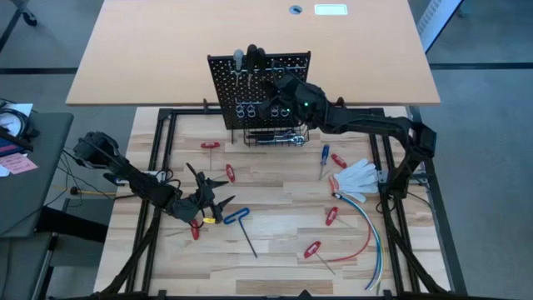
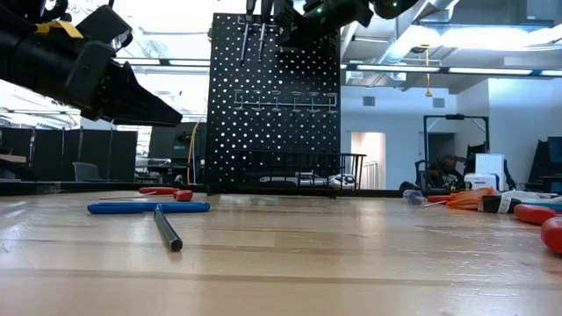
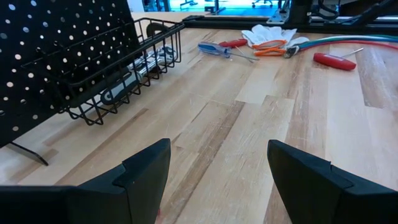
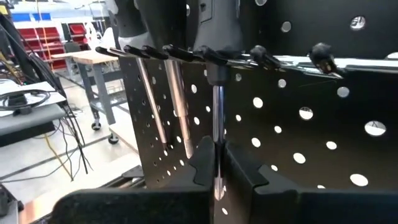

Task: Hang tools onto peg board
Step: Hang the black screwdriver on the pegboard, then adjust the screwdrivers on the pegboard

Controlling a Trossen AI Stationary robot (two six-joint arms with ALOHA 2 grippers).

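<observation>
The black peg board (image 1: 258,87) stands upright at the table's far middle, with a wire basket (image 1: 275,135) at its base. Two screwdrivers (image 4: 177,93) hang by their handles in holders on its top row. My right gripper (image 4: 216,167), up at the board's top (image 1: 276,87), is shut on a third, black-handled screwdriver (image 4: 214,25) beside them. My left gripper (image 3: 217,165) stands open low over the table (image 1: 212,204), nothing between its fingers. A blue T-handle hex key (image 1: 241,221) and a red-handled tool (image 1: 196,229) lie next to it. My right gripper pinches the screwdriver's bare metal shaft (image 4: 216,127) between its two fingers, well below the handle. The fingers come in level, across the shaft, along the board's front. The screwdriver stands upright, tip down, and the base of its handle sits in a top-row holder (image 4: 211,57).
More red-handled tools (image 1: 312,248) (image 1: 231,172), a blue screwdriver (image 1: 325,156), a white glove (image 1: 358,175) and red, blue and white cables (image 1: 366,229) lie on the table's right half. A row of ring holders (image 2: 281,95) crosses the board's middle. Silver tools lie in the basket (image 3: 134,71).
</observation>
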